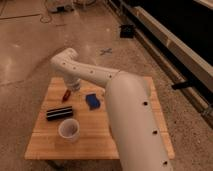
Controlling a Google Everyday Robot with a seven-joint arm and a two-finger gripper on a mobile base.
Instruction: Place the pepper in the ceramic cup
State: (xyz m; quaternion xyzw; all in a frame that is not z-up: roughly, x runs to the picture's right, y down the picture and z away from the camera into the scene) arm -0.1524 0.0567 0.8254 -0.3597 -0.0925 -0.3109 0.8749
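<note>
Dim warm light, soft blur throughout; hand [74,86] above table [50,142], upper right dark.

- A lab or workshop hall: speckled polished concrete floor [30,45].
- Cables [55,7] at 12 o'clock.
- The claw [73,86] hangs over a wooden surface [130,140].

One pepper [65,94], one ceramic cup [69,129], one gripper [73,85] above the table.
</note>
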